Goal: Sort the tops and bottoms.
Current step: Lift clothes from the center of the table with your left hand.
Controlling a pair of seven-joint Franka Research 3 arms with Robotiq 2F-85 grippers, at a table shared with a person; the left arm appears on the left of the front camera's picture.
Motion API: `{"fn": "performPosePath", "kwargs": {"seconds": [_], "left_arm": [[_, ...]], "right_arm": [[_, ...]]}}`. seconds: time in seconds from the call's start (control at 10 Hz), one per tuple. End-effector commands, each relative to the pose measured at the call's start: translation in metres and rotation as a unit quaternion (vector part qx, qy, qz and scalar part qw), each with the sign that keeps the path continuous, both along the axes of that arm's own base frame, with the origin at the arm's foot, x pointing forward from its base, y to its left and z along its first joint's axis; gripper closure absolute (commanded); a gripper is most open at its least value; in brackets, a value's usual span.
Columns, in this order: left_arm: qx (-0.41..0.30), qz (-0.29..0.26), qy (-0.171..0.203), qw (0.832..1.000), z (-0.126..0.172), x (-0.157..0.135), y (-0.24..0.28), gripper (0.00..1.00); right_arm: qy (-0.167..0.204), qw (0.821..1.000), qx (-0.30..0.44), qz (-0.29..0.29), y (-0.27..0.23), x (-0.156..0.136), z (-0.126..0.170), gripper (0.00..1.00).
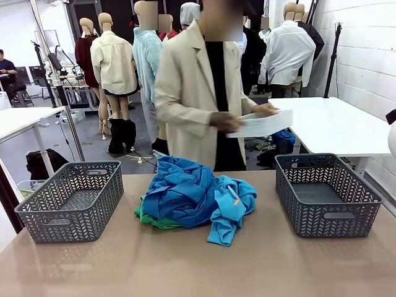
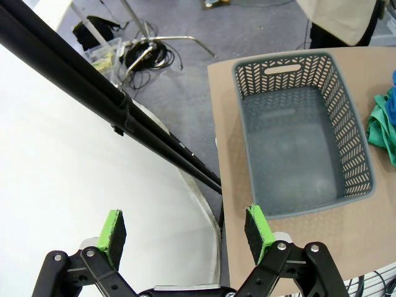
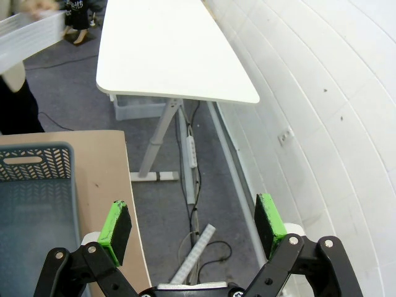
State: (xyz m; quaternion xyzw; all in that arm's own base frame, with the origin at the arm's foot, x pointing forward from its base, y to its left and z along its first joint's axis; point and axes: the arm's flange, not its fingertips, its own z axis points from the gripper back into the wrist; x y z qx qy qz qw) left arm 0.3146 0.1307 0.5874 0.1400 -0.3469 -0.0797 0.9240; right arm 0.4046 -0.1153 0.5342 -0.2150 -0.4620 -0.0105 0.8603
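Wrist views: left hand [image 2: 185,230], right hand [image 3: 193,223] wide open, empty, at opposite edges of table [image 2: 223,124].

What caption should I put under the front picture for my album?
Blue tops and green bottoms heaped between the left basket and right basket, a person holding a plastic tray behind.
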Motion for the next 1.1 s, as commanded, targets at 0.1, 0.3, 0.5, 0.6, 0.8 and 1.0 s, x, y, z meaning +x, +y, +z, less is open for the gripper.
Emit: {"fn": "performPosePath", "kwargs": {"seconds": [0.1,0.3,0.5,0.6,0.8,1.0], "left_arm": [[0.004,0.01,-0.006,1.0,-0.0024,0.0009,-0.0003,0.0],[0.004,0.01,-0.006,1.0,-0.0024,0.0009,-0.0003,0.0],[0.004,0.01,-0.006,1.0,-0.0024,0.0009,-0.0003,0.0],[0.004,0.01,-0.006,1.0,-0.0024,0.0009,-0.0003,0.0],[0.004,0.01,-0.006,1.0,-0.0024,0.0009,-0.0003,0.0],[0.004,0.01,-0.006,1.0,-0.0024,0.0009,-0.0003,0.0]], "right_arm": [[0.006,1.0,-0.002,0.001,0.0008,-0.0002,-0.0004,0.0],[0.006,1.0,-0.002,0.001,0.0008,-0.0002,-0.0004,0.0],[0.006,1.0,-0.002,0.001,0.0008,-0.0002,-0.0004,0.0],[0.006,1.0,-0.002,0.001,0.0008,-0.0002,-0.0004,0.0],[0.006,1.0,-0.002,0.001,0.0008,-0.0002,-0.0004,0.0],[0.006,1.0,-0.002,0.001,0.0008,-0.0002,-0.0004,0.0]]}}
